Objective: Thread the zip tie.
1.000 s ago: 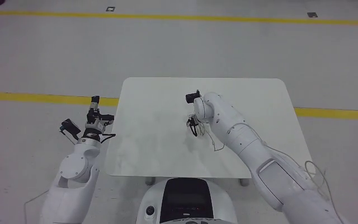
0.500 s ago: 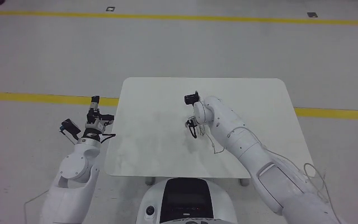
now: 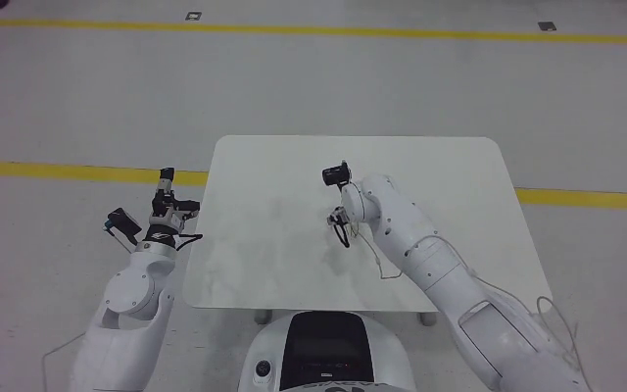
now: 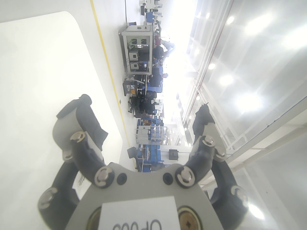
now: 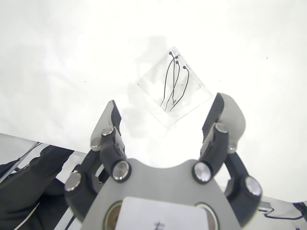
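Several black zip ties (image 5: 175, 82) lie in a small clear square tray (image 5: 191, 101) on the white table (image 3: 441, 176). My right gripper (image 5: 165, 100) hangs open just above the tray, nothing between its fingers; in the top view it (image 3: 339, 225) sits over the middle of the table. My left gripper (image 4: 144, 104) is open and empty, held off the table's left edge (image 3: 178, 193), pointing out toward the room.
The white tabletop (image 4: 36, 72) is bare around the tray. A thin cable (image 3: 377, 260) dangles along the right forearm over the table. Yellow floor lines (image 3: 549, 196) run behind and beside the table.
The right arm has shifted slightly, its forearm swinging a little while the gripper stays over the same spot. The left arm has not moved.
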